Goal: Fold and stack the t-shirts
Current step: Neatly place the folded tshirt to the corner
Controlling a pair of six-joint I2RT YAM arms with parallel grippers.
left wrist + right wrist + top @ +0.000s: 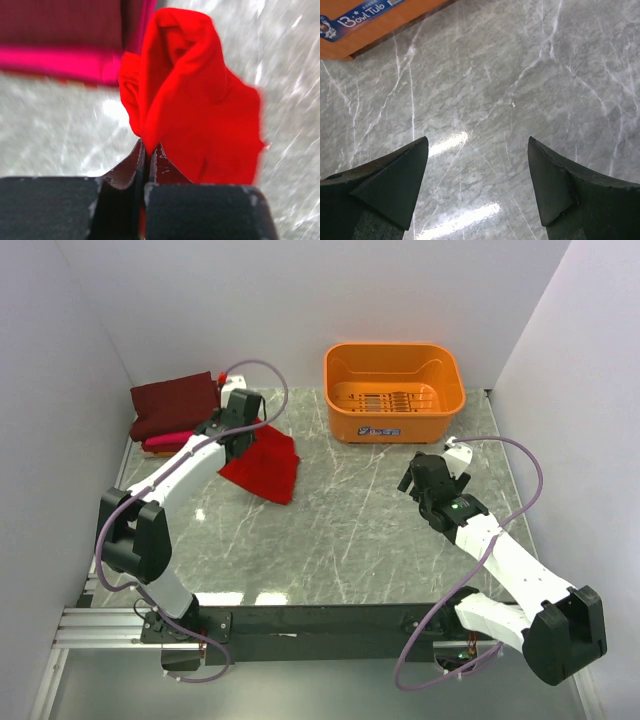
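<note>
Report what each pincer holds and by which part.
Left pincer grips the red t-shirt by a bunched fold of cloth; right pincer is open and empty.

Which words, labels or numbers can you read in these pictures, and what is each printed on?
"Bowl Tub": white lettering on the blue sticker on the orange basket, right wrist view.
Finer print along the sticker's upper edge: too small to read.
The same sticker in the top view: too small to read.
No other text is visible.

A grey marbled table [350, 530] carries an orange basket [393, 390] at its far edge. Far left lies a pink shirt [165, 443] under a maroon shirt [172, 405]. A red shirt [265, 468] sits just beside them, partly raised.
</note>
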